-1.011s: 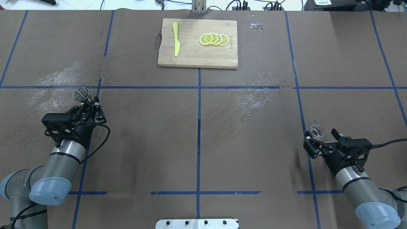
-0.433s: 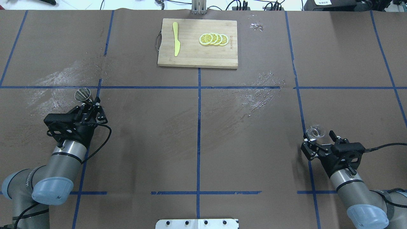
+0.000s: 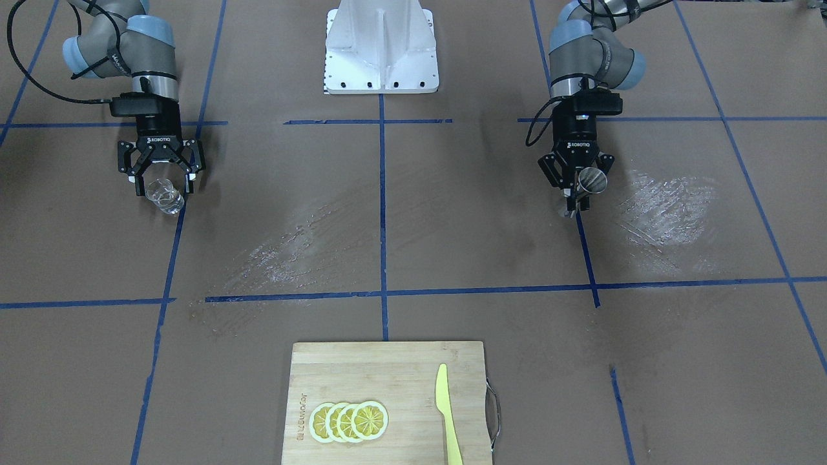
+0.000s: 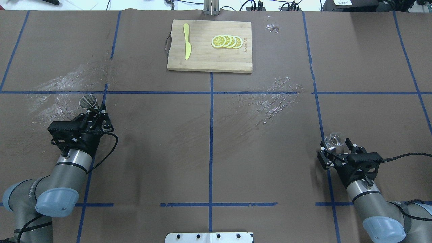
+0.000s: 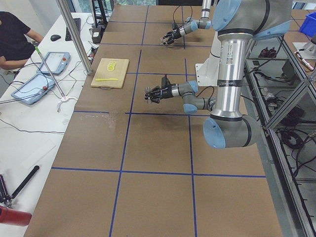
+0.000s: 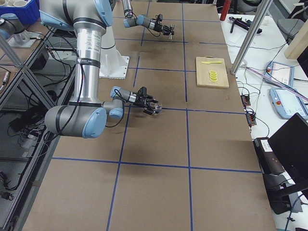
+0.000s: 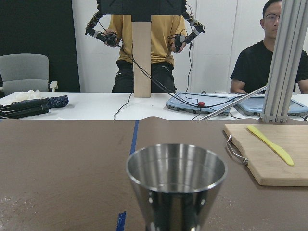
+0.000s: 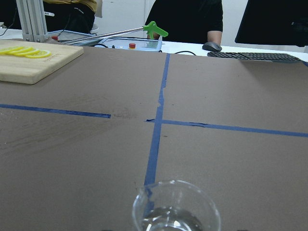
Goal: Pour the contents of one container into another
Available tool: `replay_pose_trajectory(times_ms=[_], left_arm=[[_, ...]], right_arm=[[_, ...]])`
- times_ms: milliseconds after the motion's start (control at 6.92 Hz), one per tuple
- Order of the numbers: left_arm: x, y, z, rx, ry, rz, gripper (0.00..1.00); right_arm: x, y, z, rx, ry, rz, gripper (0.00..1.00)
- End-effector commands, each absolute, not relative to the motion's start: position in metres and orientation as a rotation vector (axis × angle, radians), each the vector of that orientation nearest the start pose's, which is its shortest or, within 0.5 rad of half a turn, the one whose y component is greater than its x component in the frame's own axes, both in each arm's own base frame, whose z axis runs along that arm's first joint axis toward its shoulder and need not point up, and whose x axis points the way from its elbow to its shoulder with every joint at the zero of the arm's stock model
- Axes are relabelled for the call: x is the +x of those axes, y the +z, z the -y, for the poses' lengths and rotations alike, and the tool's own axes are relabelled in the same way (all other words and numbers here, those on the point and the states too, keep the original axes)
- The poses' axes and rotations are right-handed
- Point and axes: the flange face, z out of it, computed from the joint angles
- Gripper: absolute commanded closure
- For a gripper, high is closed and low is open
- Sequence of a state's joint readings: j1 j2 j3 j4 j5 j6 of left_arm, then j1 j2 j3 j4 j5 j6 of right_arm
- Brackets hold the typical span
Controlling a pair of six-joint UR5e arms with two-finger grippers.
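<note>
A cone-shaped steel cup (image 4: 88, 100) (image 3: 592, 180) (image 7: 176, 185) stands upright in my left gripper (image 4: 97, 111) (image 3: 575, 194), which is shut on its narrow lower part at the left of the table. A small clear glass (image 4: 333, 140) (image 3: 164, 197) (image 8: 175, 211) with a little liquid in it sits on the table at the right. My right gripper (image 4: 336, 145) (image 3: 162, 182) is open, one finger on each side of the glass. Its fingers are out of sight in the right wrist view.
A wooden cutting board (image 4: 209, 62) (image 3: 387, 368) lies at the far middle, with lemon slices (image 4: 226, 41) and a yellow knife (image 4: 186, 42) on it. Whitish smears (image 4: 276, 98) mark the brown table cover. People sit and stand beyond the far edge (image 7: 159, 43).
My right arm has moved down a little, so the open fingers now sit squarely either side of the glass. The left arm with the steel cup has barely moved.
</note>
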State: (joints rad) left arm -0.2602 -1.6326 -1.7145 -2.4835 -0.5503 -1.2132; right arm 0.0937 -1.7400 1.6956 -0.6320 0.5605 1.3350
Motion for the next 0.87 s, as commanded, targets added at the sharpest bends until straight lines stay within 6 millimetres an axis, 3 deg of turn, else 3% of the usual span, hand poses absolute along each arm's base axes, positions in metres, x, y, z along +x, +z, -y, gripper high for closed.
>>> replay_pose_trajectory(times_ms=[0, 144, 433, 578, 722], left_arm=[[0.430, 0.445, 0.340, 1.168, -0.481, -0.679, 1.00], [0.430, 0.445, 0.340, 1.168, -0.481, -0.679, 1.00], [0.430, 0.444, 0.340, 1.169, -0.482, -0.680, 1.00], [0.430, 0.444, 0.340, 1.169, -0.482, -0.680, 1.00], [0.428, 0.440, 0.339, 1.169, -0.486, -0.688, 1.00]], right_arm=[[-0.403, 0.558, 0.256, 1.058, 0.322, 0.641, 0.15], [-0.404, 0.555, 0.256, 1.057, 0.324, 0.649, 0.28], [-0.406, 0.552, 0.256, 1.054, 0.322, 0.655, 0.85], [-0.407, 0.549, 0.257, 1.053, 0.321, 0.658, 1.00], [-0.405, 0.539, 0.259, 1.059, 0.307, 0.663, 1.00]])
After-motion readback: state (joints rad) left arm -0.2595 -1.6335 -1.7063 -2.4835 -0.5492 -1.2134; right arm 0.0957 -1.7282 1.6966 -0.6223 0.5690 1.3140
